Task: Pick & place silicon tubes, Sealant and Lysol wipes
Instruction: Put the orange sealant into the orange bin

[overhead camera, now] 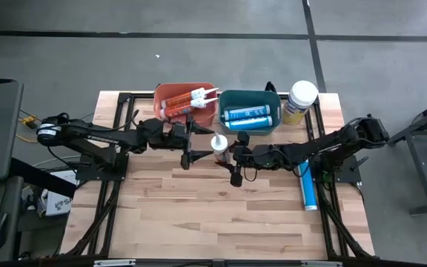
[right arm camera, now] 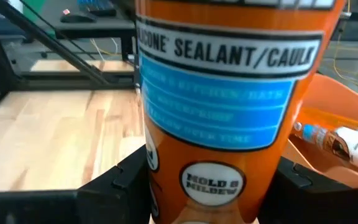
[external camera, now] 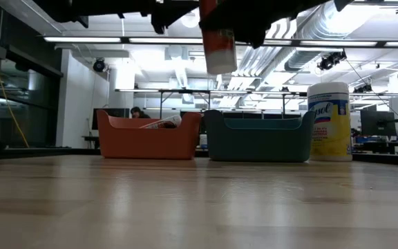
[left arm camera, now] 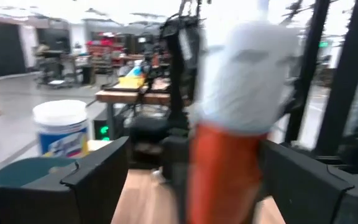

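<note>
— Between the right claw's (overhead camera: 227, 150) own fingers (right arm camera: 114, 186), what's there?

— An orange tube (right arm camera: 222, 124) of sealant, standing upright. Both fingers press against its sides, so that claw is clenched on it. From table height the tube hangs well clear of the table (overhead camera: 199, 215), over its middle.

— And the left claw (overhead camera: 204, 146)?

— It comes in from the other side, and its fingers stand on either side of the same tube. They are spread wide, with a gap showing at each side. I'd call it released, gripping nothing.

— So which step is this?

— It looks to me like a hand-over in mid-air. The tube is passing between the arms on its way to a tub. I can't tell from this alone which way it is passing.

— What does the next move call for?

— If the left is taking it, those fingers must close squarely on the body before the right lets go. Otherwise the tube drops. It then needs carrying back and laying down lengthwise.

— Where to?

— A blue tube (overhead camera: 309, 185) is lying on the table beside the right arm, not yet put away. Farther back is the orange tub (overhead camera: 186, 90), which already holds two orange tubes, so that seems the likely home. The teal tub (overhead camera: 249, 95) just beside it holds blue ones.

— And the wipes?

— The wipes canister (overhead camera: 299, 100) stands upright at the back, just beside the teal tub and outside it. Neither claw is touching it.
</note>
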`<state>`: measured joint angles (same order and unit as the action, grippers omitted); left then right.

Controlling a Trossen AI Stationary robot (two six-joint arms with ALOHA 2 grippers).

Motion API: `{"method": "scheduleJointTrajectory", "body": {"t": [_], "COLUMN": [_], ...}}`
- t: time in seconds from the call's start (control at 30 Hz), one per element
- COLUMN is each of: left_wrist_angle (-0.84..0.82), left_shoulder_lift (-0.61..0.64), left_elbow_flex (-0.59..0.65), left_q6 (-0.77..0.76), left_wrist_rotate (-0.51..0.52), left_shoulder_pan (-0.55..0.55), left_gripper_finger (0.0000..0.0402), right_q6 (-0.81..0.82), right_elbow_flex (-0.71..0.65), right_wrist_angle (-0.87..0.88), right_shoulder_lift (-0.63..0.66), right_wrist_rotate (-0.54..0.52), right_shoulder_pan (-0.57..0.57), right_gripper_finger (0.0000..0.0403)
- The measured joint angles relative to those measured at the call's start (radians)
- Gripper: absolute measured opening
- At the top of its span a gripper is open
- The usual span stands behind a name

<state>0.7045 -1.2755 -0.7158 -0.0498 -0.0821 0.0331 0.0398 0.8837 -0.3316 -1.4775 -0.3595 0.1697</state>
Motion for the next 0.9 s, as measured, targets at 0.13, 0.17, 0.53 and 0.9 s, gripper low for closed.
{"method": "scheduleJointTrajectory", "body": {"t": [0.13, 0.17, 0.53, 0.9], "left_wrist_angle": [0.002, 0.002, 0.003, 0.037], "left_shoulder_lift": [0.0, 0.0, 0.0, 0.0], "left_elbow_flex": [0.0, 0.0, 0.0, 0.0], "left_q6": [-0.008, -0.008, -0.012, -0.014], "left_wrist_rotate": [-0.054, -0.064, -0.068, -0.057], "left_shoulder_pan": [0.0, 0.0, 0.0, 0.001], "left_gripper_finger": [0.0344, 0.0344, 0.0344, 0.0344], "right_q6": [0.002, 0.004, 0.008, 0.02], "right_elbow_flex": [0.0, 0.0, 0.0, 0.0], "right_wrist_angle": [0.001, -0.002, -0.057, -0.17], "right_shoulder_lift": [-0.002, -0.002, -0.002, -0.062], "right_wrist_rotate": [-0.012, -0.015, 0.081, 0.161], "right_shoulder_pan": [-0.015, -0.019, -0.071, -0.117], "right_gripper_finger": [0.0198, 0.0198, 0.0198, 0.0198]}}
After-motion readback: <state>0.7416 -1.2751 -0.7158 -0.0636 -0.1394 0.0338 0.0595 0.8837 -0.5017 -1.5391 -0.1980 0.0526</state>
